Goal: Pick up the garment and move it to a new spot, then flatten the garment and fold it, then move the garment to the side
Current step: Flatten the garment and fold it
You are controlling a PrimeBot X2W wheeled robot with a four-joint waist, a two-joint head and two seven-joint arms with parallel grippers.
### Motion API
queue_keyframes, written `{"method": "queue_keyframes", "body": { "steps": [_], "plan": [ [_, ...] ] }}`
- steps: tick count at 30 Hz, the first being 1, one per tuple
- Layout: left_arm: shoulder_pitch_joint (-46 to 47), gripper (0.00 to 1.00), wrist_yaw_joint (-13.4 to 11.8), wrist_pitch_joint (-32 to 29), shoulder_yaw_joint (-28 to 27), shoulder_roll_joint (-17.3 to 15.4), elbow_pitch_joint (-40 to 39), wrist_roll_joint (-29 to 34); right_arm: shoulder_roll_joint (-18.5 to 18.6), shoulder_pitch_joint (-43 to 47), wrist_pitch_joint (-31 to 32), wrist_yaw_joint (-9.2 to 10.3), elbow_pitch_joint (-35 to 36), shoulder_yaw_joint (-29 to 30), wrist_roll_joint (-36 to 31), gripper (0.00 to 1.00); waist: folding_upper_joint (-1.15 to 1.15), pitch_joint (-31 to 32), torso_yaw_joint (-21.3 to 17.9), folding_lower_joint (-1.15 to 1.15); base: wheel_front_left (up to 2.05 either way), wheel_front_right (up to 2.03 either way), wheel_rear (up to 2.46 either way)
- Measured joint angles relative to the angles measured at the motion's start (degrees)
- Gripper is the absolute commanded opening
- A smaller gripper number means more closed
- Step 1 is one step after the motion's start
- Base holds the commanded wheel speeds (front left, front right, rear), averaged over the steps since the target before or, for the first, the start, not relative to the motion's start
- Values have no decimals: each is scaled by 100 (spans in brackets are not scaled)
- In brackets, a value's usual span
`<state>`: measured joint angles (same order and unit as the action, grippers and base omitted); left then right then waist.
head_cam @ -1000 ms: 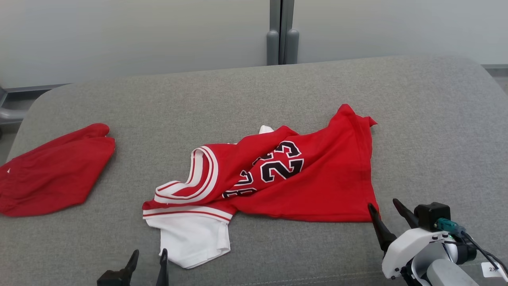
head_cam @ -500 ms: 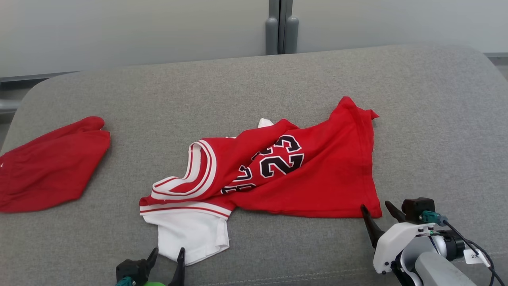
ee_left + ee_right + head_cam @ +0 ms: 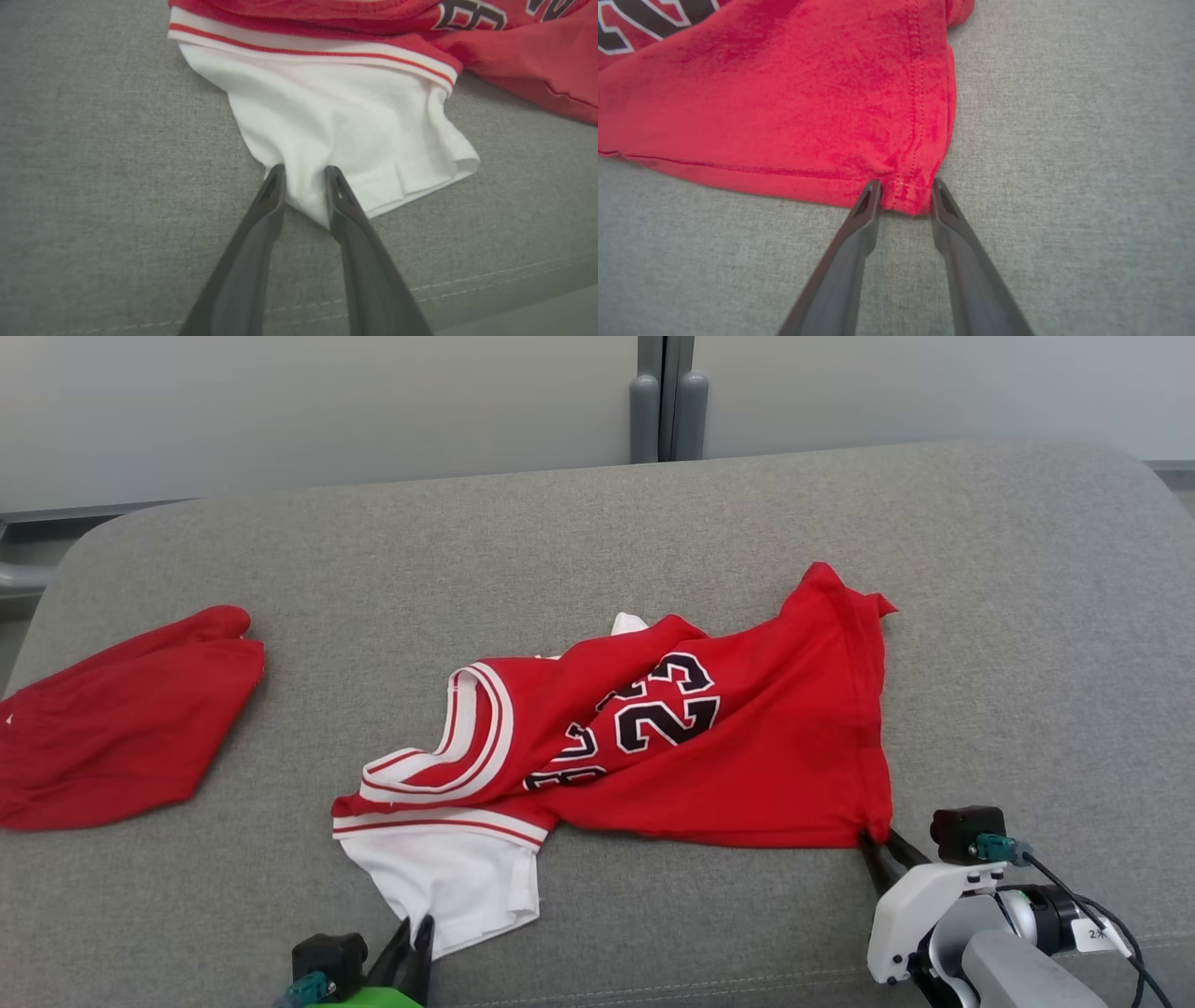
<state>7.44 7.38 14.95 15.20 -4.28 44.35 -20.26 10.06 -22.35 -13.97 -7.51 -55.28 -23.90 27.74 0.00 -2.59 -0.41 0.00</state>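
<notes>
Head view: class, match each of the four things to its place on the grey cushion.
Things:
1 left pincer
2 right pincer
3 loose red cloth
4 number 23

Places:
A red hem corner of the jersey
B far left of the cushion
C corner of the white sleeve
D middle of the jersey

Pairs: 1-C, 2-A, 3-B, 4-D.

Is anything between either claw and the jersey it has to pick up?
Nothing visible. On the jersey, the left claw straddles the white sleeve's corner and the right claw straddles the red hem's corner.
</notes>
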Motion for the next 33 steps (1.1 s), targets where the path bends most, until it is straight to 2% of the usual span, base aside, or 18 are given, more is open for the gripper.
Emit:
{"method": "queue_keyframes", "body": {
  "steps": [10, 19, 22, 28, 33],
  "plan": [
    [-29, 0, 1, 0, -192, -168, -528, 159, 74, -32, -105, 0, 168, -111, 172, 0, 0, 66, 55, 0, 0, 0, 0],
    [-234, 0, -1, 0, -424, -291, -1429, 536, 348, 116, -109, 0, 1255, -48, 444, 0, 0, 138, 29, 0, 0, 0, 0],
    [-218, 0, -1, 0, -435, -353, -1807, 642, 399, 115, -109, 0, 1659, -131, 727, 0, 0, 133, -22, 0, 0, 0, 0],
    [282, 0, 0, -14, -323, -814, -2421, 829, 787, -276, 2, 0, 2341, -405, 1133, 0, 0, 34, -126, 0, 0, 0, 0],
    [1110, 0, 1, -358, -65, -1296, -2777, 827, 985, -929, 236, 2, 2687, -654, 1436, 0, 0, -143, -195, 0, 0, 0, 0]
  ]
}}
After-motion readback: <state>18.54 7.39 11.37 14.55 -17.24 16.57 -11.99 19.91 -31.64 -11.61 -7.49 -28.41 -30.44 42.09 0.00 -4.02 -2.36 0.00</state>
